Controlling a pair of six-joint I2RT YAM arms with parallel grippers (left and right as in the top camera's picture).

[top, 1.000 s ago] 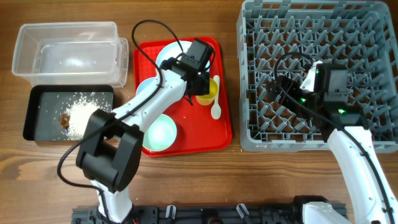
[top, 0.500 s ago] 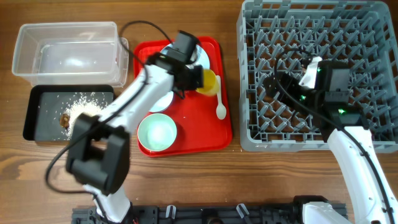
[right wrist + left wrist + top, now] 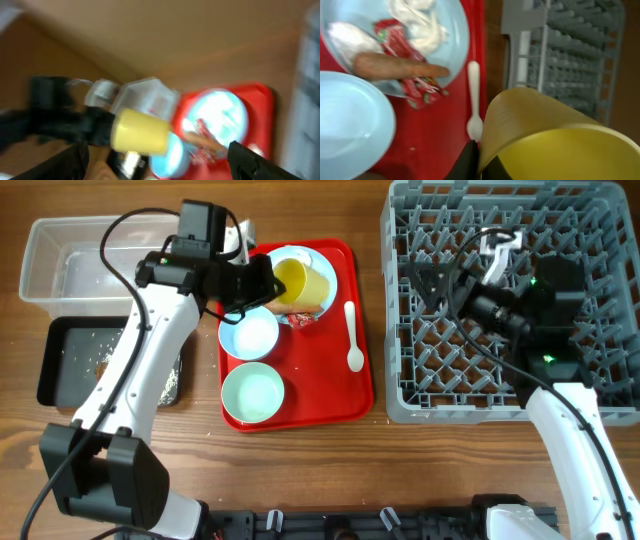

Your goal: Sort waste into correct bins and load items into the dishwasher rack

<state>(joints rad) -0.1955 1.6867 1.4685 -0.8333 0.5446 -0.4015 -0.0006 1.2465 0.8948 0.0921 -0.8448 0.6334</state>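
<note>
My left gripper (image 3: 262, 283) is shut on the wall of the yellow cup (image 3: 291, 280) and holds it tipped on its side above the pale blue plate (image 3: 312, 262). In the left wrist view the jaws (image 3: 481, 162) pinch the cup's rim (image 3: 560, 145). The plate (image 3: 451, 30) holds a brown sausage piece (image 3: 395, 67), a red-and-white wrapper (image 3: 402, 42) and white tissue (image 3: 417, 20). Two pale bowls (image 3: 250, 333) (image 3: 253, 393) and a white spoon (image 3: 352, 335) lie on the red tray (image 3: 350, 395). My right gripper (image 3: 432, 280) is open and empty over the grey dishwasher rack (image 3: 400, 405).
The clear tub (image 3: 90, 260) stands at the back left. In front of it the black tray (image 3: 60, 340) holds rice (image 3: 170, 380) and a brown bit (image 3: 100, 366). The right wrist view is blurred and shows the cup (image 3: 140, 131) and the plate (image 3: 220, 115).
My left gripper has lifted the yellow cup off the red tray and carried it left and back, over the plate, tipping it sideways. My right gripper has shifted back over the rack.
</note>
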